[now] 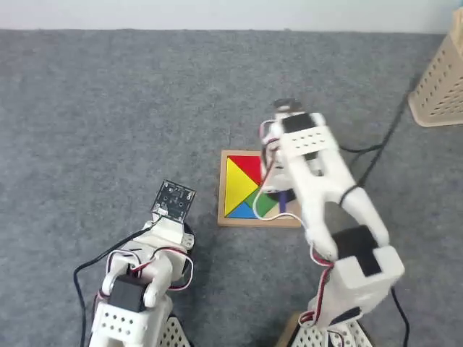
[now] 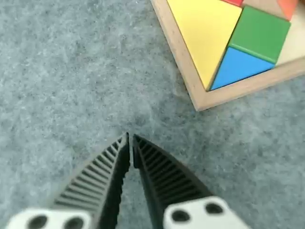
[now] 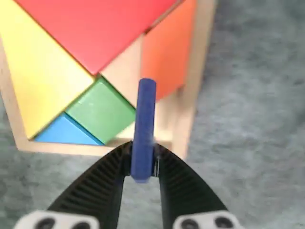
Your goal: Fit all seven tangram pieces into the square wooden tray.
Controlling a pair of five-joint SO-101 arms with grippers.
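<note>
Sitting in the middle of the high view on the grey carpet (image 1: 108,108), the square wooden tray (image 1: 221,189) has five pieces lying flat in it; the big yellow triangle (image 1: 237,186) fills its left side; the big red triangle (image 1: 249,168) fills the top; the small light blue triangle (image 1: 242,211) is in the lower left corner; the green square (image 1: 266,204) touches the yellow and light blue ones; the orange piece (image 3: 167,57) lies against a tray wall beside the red one; some bare wood (image 3: 121,78) shows between the green and the orange. The right gripper (image 3: 143,152) hangs over that bare spot, its jaws pinching a dark blue piece (image 3: 145,129) that stands on its thin edge. The left gripper (image 2: 130,140) is over the carpet, lower left of the tray, jaws pressed nearly together with nothing in them. A tan basket (image 1: 441,79) stands at the upper right.
</note>
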